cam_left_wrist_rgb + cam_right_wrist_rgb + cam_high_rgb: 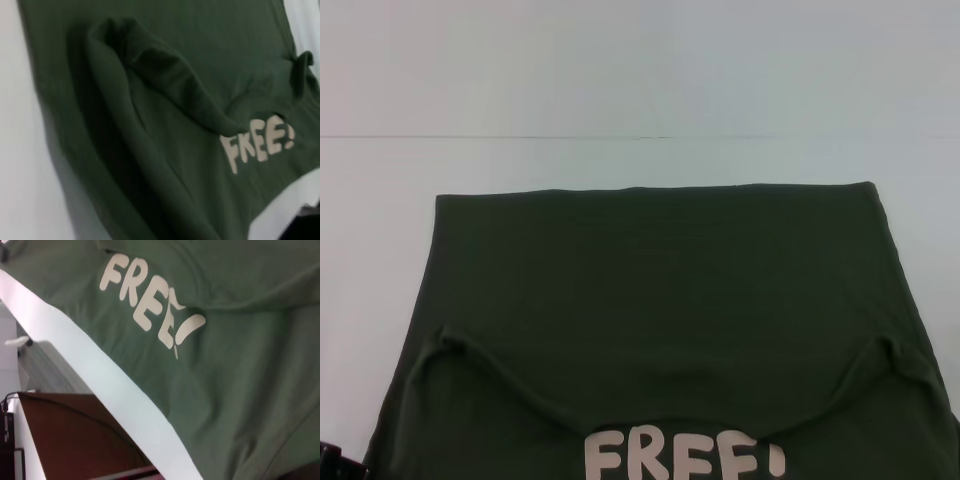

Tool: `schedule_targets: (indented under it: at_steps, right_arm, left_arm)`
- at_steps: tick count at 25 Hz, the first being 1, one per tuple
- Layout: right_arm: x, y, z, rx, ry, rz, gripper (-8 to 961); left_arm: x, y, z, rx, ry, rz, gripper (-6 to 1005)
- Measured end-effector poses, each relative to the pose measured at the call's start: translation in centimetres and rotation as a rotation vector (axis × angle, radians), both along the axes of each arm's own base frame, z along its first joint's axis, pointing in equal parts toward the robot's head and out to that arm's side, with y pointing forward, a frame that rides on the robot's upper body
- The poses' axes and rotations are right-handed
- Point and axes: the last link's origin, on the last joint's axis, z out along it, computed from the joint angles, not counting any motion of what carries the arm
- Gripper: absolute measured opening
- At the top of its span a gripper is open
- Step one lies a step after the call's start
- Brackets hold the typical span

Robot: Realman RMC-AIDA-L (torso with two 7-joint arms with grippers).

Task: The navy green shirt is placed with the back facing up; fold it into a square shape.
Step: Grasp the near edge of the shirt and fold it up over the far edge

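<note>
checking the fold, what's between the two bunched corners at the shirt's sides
In the head view, a sagging folded edge of the shirt runs between them, dipping to the FREE! lettering. Nothing else lies there.

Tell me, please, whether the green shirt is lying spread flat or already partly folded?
Partly folded. The navy green shirt has its near part turned over, baring the FREE! lettering beneath a sagging folded edge. It is not yet square.

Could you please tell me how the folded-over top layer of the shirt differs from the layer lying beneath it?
The lower plain dark olive-green layer carries no print, while the folded-over shirt layer shows cream "FREE!" lettering. The lower layer lies farther from the robot with a straight far edge; the folded layer sits nearest, below a sagging curved edge. Both are the same soft olive-green fabric on the white table.
</note>
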Motion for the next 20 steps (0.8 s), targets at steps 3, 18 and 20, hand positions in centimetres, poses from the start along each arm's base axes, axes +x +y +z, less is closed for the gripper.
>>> schedule_targets:
  at_steps: [3, 18, 20]
  right_arm:
    - [0.0, -0.1, -0.2, -0.008, -0.003, -0.003, 43]
    - [-0.3, 1.4, 2.0, 0.224, 0.145, -0.138, 47]
    - [-0.4, 1.9, 2.7, 0.285, 0.179, -0.178, 47]
  left_arm:
    - [0.2, -0.3, 0.0, -0.022, -0.019, -0.004, 39]
    - [2.2, 3.1, 1.4, 0.121, -0.103, 0.030, 39]
    - [2.2, 4.0, 2.0, 0.185, -0.108, 0.050, 39]
